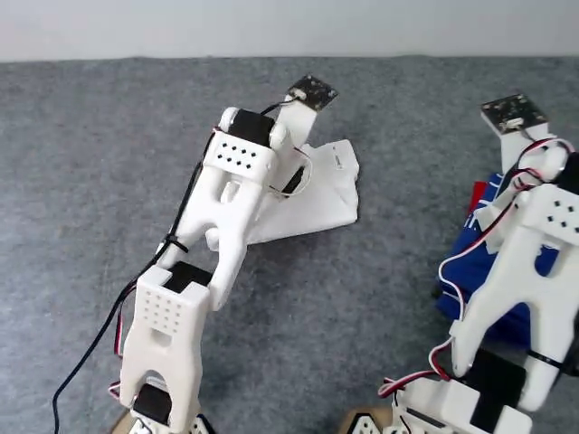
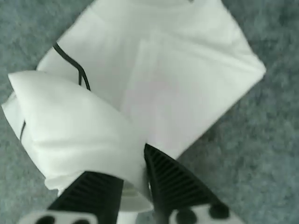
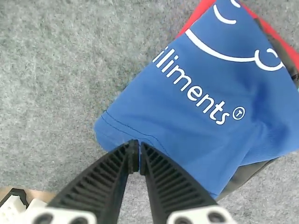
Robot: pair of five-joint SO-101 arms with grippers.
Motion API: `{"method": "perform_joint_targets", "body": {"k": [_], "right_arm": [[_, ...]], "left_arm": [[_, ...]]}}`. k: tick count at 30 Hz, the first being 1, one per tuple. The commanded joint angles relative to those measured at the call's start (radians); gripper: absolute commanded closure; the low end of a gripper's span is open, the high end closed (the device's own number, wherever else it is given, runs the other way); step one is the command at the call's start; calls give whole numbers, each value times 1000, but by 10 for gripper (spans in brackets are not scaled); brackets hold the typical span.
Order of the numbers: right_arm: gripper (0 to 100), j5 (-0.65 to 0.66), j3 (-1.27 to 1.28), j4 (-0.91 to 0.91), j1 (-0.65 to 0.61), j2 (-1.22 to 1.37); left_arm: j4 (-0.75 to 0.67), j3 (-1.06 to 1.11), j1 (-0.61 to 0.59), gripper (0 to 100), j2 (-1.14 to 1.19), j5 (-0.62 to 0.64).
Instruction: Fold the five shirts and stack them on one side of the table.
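A white shirt lies partly folded on the grey table top, a little behind the middle. My left gripper is shut on a raised fold of this white shirt, pinching it near one edge. In the high view the left arm covers that side of the shirt. At the right edge lies a stack with a blue shirt on top, a dark shirt under it and a red one at the bottom. My right gripper is shut, its tips just over the blue shirt's hem.
Grey felt covers the table, with open room on the left and in front of the white shirt. The right arm stands over the blue stack. Both arm bases sit at the front edge.
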Motion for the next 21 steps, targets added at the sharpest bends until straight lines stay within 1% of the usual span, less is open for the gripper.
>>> {"method": "perform_joint_targets", "body": {"k": [1,7,13,17,21], "right_arm": [[987,-14,-5,30,-5,-41],[987,-14,-5,28,-5,-41],[987,-14,32,24,-10,-41],[987,-11,86,24,-7,-42],[987,-9,89,24,-5,-50]], "left_arm": [[-78,-47,21,986,-69,14],[-100,-48,78,986,-69,14],[-210,-41,104,986,-64,14],[-264,-53,127,985,-6,11],[-267,-116,137,984,63,14]]}}
